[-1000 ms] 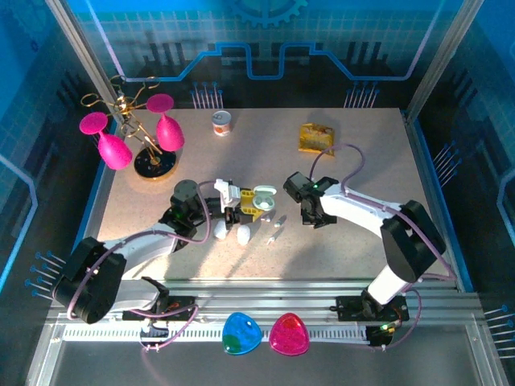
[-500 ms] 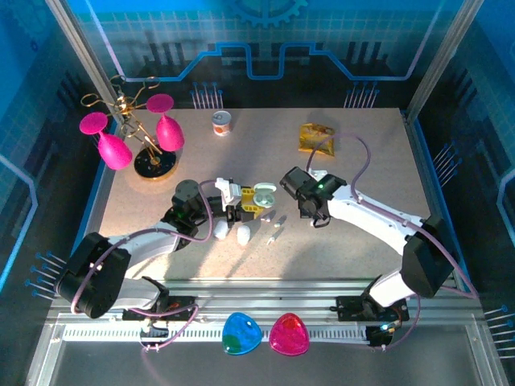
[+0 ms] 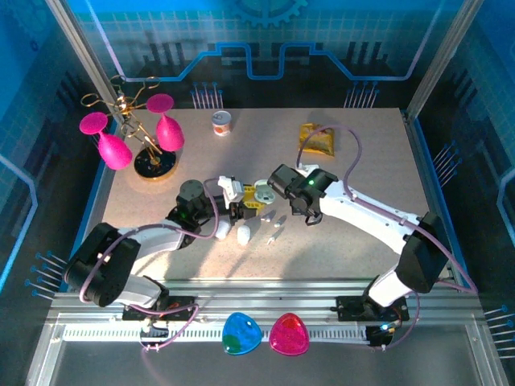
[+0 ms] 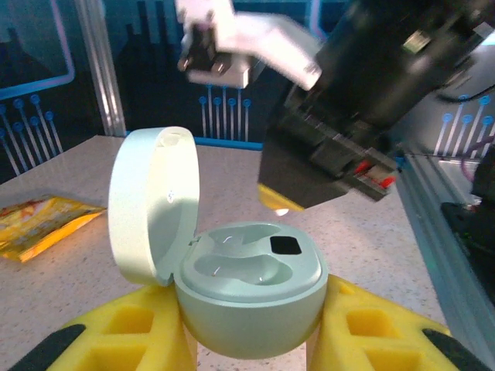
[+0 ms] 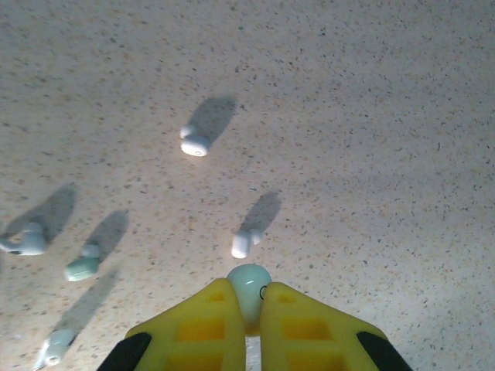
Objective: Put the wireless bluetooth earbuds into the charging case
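Note:
A pale green charging case stands upright with its lid swung open, and my left gripper is shut on its body. Both sockets inside look bare. From above, the case sits mid-table with my right gripper close beside and above it. My right gripper is shut on one pale earbud, its rounded head poking out past the fingertips. Several loose earbuds lie on the table below: one just ahead, another farther, others to the left.
Two closed white cases lie by the left gripper. A stand with pink glasses is at the back left, a small can and a yellow packet at the back. Blue and pink shapes sit on the front rail.
My right gripper has risen with the earbud, staying just beside the case. The left gripper and case shifted slightly right and back.

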